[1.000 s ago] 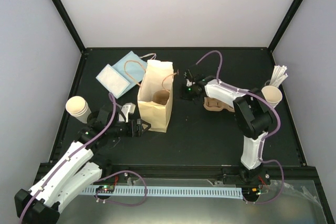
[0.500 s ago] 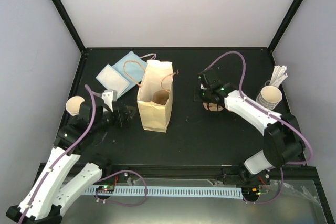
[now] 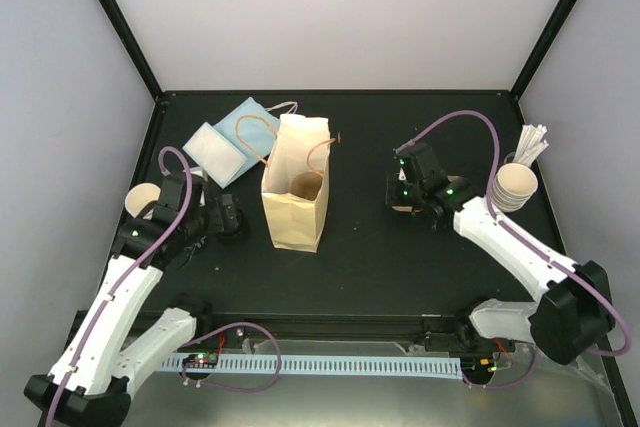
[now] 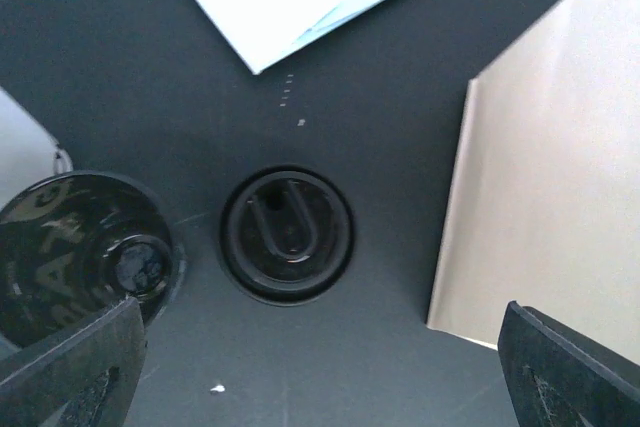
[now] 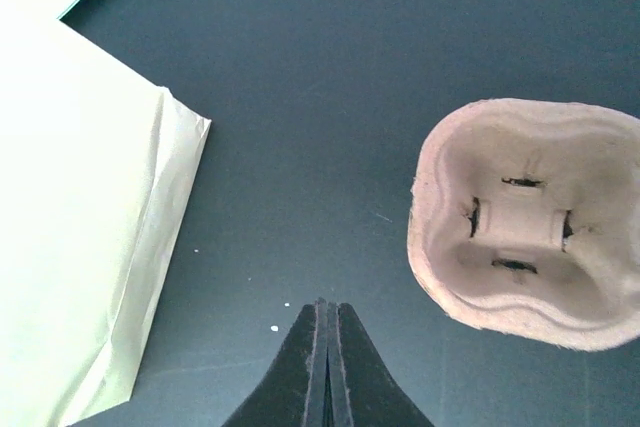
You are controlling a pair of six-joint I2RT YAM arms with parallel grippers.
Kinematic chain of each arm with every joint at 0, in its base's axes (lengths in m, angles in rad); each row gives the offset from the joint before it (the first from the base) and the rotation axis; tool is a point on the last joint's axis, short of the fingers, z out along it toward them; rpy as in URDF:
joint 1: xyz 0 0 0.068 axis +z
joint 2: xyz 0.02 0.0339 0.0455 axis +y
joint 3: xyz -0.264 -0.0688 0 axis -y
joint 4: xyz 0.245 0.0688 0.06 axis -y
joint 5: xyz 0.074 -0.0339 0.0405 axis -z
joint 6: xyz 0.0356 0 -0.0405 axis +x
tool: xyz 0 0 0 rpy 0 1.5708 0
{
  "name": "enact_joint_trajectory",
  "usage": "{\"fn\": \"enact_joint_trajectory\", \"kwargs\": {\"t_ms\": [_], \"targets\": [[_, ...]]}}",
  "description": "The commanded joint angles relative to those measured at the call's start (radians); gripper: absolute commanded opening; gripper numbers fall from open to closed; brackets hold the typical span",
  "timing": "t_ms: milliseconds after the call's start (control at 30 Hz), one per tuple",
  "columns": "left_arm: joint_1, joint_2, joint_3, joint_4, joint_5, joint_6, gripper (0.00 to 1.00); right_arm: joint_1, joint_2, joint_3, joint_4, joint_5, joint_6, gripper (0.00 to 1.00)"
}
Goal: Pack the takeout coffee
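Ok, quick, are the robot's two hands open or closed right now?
Left gripper: open, holding nothing.
Right gripper: shut, holding nothing.

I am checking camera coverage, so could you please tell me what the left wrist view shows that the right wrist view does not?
Only the left wrist view: a black lid lying on the table, a dark round container beside it, and the left gripper, open wide. Only the right wrist view: the brown pulp cup carrier and the right gripper, shut on nothing. Both: the paper bag and the black table.
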State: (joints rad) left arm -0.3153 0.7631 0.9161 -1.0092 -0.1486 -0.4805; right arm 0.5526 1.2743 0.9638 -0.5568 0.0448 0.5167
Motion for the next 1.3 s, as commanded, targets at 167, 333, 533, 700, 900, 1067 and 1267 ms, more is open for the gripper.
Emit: {"fn": "enact_joint_trajectory", "kwargs": {"t_ms": [167, 333, 533, 700, 900, 1067, 1267], "targets": [[0.092, 0.096, 0.004, 0.003, -0.032, 0.005, 0.99, -0.006, -0.116, -0.059, 0.017, 0.004, -0.034, 0.03], [0.119, 0.146, -0.009, 0.029, -0.068, 0.012, 0.99, -0.006, -0.169, -0.097, 0.055, -0.022, -0.058, 0.03], [0.143, 0.195, -0.036, 0.048, -0.08, -0.01, 0.99, -0.006, -0.269, -0.188, 0.135, -0.043, -0.051, 0.04], [0.169, 0.198, -0.067, 0.11, -0.072, -0.056, 0.91, -0.006, -0.312, -0.228, 0.184, -0.069, -0.051, 0.07], [0.235, 0.255, -0.074, 0.147, -0.039, -0.068, 0.75, -0.006, -0.309, -0.214, 0.188, -0.083, -0.065, 0.07], [0.253, 0.325, -0.069, 0.149, -0.008, -0.068, 0.71, -0.006, -0.313, -0.215, 0.186, -0.082, -0.071, 0.07], [0.276, 0.413, -0.071, 0.142, 0.004, -0.103, 0.68, -0.006, -0.32, -0.221, 0.189, -0.075, -0.066, 0.07]]}}
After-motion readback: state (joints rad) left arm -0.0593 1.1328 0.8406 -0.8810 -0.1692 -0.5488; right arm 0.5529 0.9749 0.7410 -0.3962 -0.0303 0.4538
